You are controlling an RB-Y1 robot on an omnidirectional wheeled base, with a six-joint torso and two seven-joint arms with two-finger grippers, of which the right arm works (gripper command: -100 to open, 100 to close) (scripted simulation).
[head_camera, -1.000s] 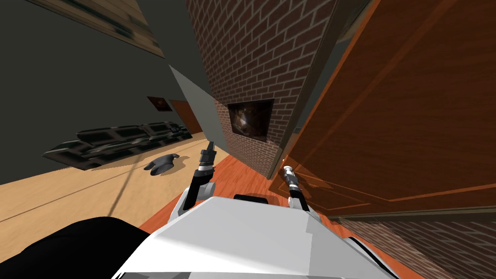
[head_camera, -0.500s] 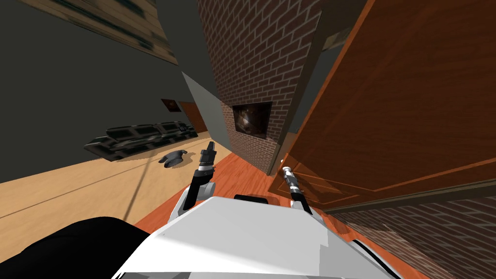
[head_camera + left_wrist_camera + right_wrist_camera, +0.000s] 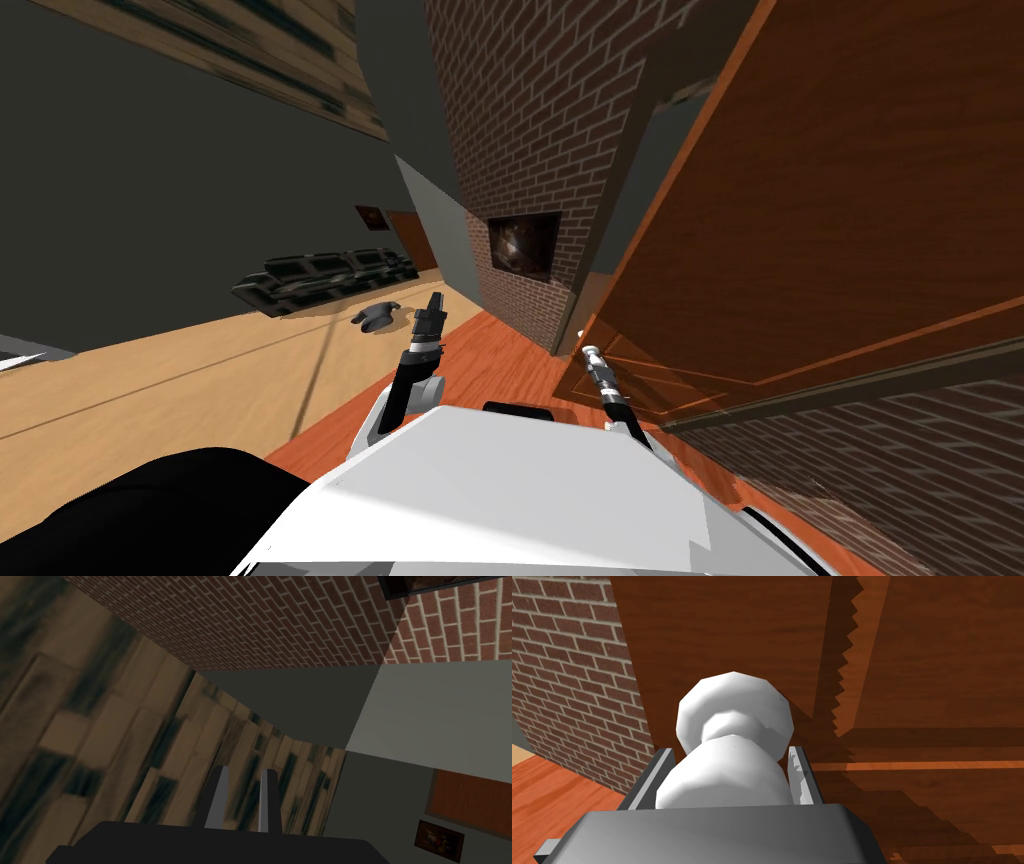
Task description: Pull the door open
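The reddish-brown panelled door (image 3: pixel 820 200) stands partly open on my right, its free edge next to the brick wall's corner. My right gripper (image 3: pixel 595 355) is shut on the door's white round knob (image 3: pixel 593 349). In the right wrist view the knob (image 3: pixel 732 721) bulges between the two fingers (image 3: pixel 662 768), which press its sides, with the door panel (image 3: pixel 912 676) just behind it. My left gripper (image 3: pixel 433 300) is raised to the left of the door, holding nothing; its fingers (image 3: pixel 217 796) stand a little apart.
A brick wall (image 3: pixel 520 120) with a dark framed inset (image 3: pixel 523 243) rises straight ahead, and a grey gap (image 3: pixel 625 200) shows between it and the door. A dark sofa (image 3: pixel 325 275) and a small dark object (image 3: pixel 377 316) sit on the tan floor to the left.
My view has swung, so the sofa and brick wall slide to the right in the picture. The gap between door and frame has widened. My right gripper stays shut on the knob.
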